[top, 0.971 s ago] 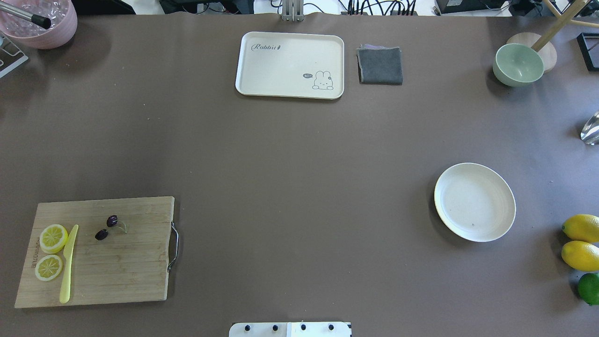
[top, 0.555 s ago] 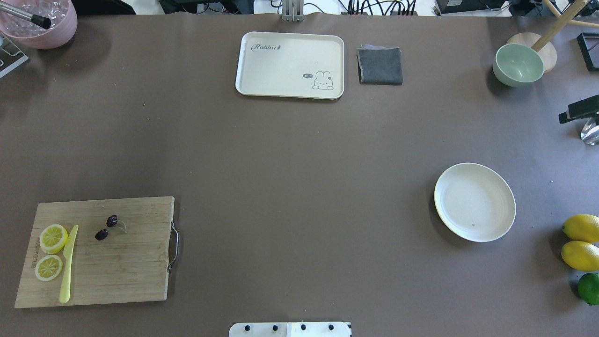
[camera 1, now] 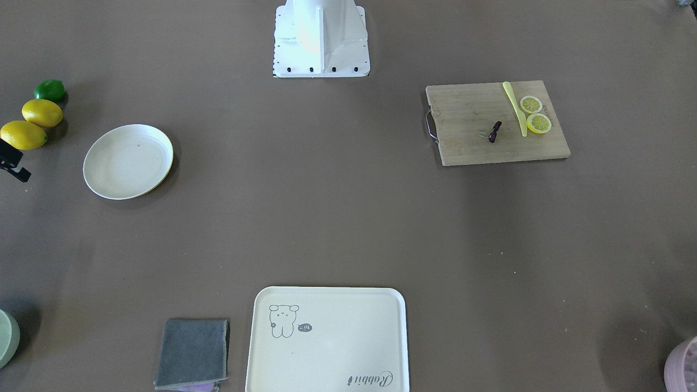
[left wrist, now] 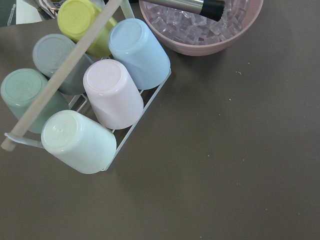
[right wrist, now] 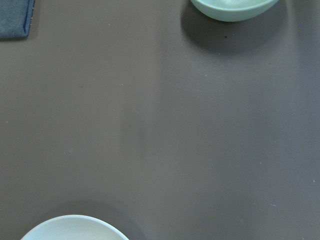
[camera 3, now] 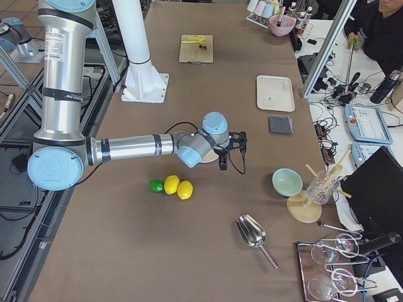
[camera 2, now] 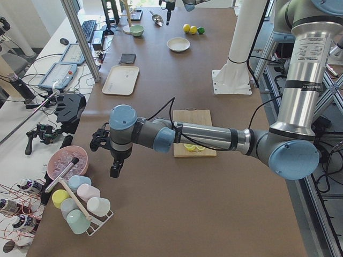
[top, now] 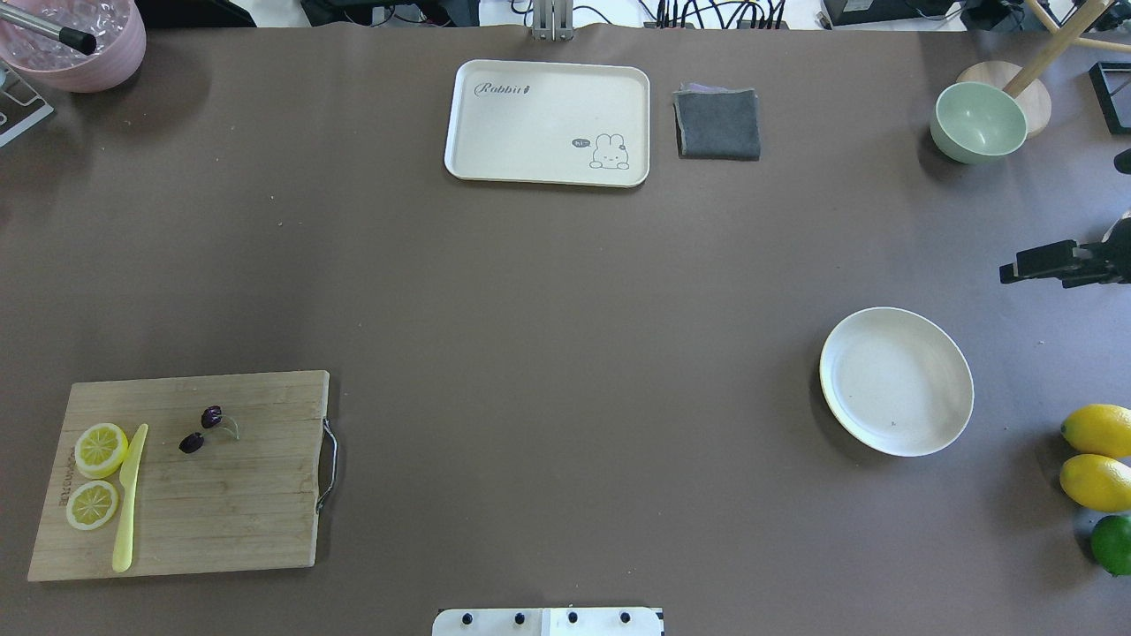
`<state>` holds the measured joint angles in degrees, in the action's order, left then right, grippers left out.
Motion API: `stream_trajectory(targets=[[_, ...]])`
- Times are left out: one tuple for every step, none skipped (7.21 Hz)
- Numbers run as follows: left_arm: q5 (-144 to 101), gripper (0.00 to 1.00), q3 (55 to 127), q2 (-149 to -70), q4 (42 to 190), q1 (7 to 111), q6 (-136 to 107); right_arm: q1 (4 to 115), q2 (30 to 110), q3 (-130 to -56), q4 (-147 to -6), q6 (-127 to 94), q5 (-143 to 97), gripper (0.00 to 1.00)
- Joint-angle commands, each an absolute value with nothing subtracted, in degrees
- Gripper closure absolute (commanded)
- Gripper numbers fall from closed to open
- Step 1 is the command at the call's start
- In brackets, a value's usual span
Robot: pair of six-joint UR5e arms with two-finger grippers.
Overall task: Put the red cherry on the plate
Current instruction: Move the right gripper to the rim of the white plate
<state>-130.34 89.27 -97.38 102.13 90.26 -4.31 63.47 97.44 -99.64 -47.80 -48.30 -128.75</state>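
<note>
- Cherry (top: 201, 430) is found on the cutting board (top: 230, 512), well apart from the left end effector (camera 2: 115, 170), on its robot-base side.
- Plate (top: 897, 382) is located near the right end effector (top: 1025, 265).
- Both end effectors are released.
- Cherry is judged tiny, light and prone to roll. One fruit body should be pinched, not the thin stem.

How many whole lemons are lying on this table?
2. One whole yellow lemon lies beside a second lemon, next to the green lime, far on the robot's right. None seem hidden.
</note>
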Motion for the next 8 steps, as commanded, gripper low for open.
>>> stream_trajectory(targets=[[-130.34,0.02,89.21,-97.56,102.13,90.26,-4.31,56.47,99.05,-99.67,-44.91,-50.19,-123.87,0.00],[-130.34,0.02,89.21,-97.47,102.13,90.26,-4.31,51.73,98.70,-99.58,-44.91,-49.92,-121.05,0.00],[-130.34,0.02,89.21,-97.47,102.13,90.26,-4.31,48.11,98.53,-99.58,-44.83,-49.75,-117.72,0.00],[-130.34,0.02,88.95,-97.47,102.13,90.26,-4.31,47.12,98.35,-99.58,-44.82,-49.66,-117.16,0.01],[-130.34,0.02,88.95,-97.47,102.13,90.26,-4.22,47.20,98.35,-99.58,-44.91,-49.66,-117.16,0.02],[-130.34,0.02,88.86,-97.47,102.13,90.26,-4.22,47.28,98.61,-99.49,-44.91,-49.57,-117.16,0.06],[-130.34,0.02,88.86,-97.30,102.13,90.26,-4.22,47.20,98.61,-99.32,-44.91,-49.57,-117.42,0.06],[-130.34,0.02,89.21,-97.29,102.13,90.26,-4.22,47.28,98.70,-99.06,-44.83,-49.57,-117.60,0.11]])
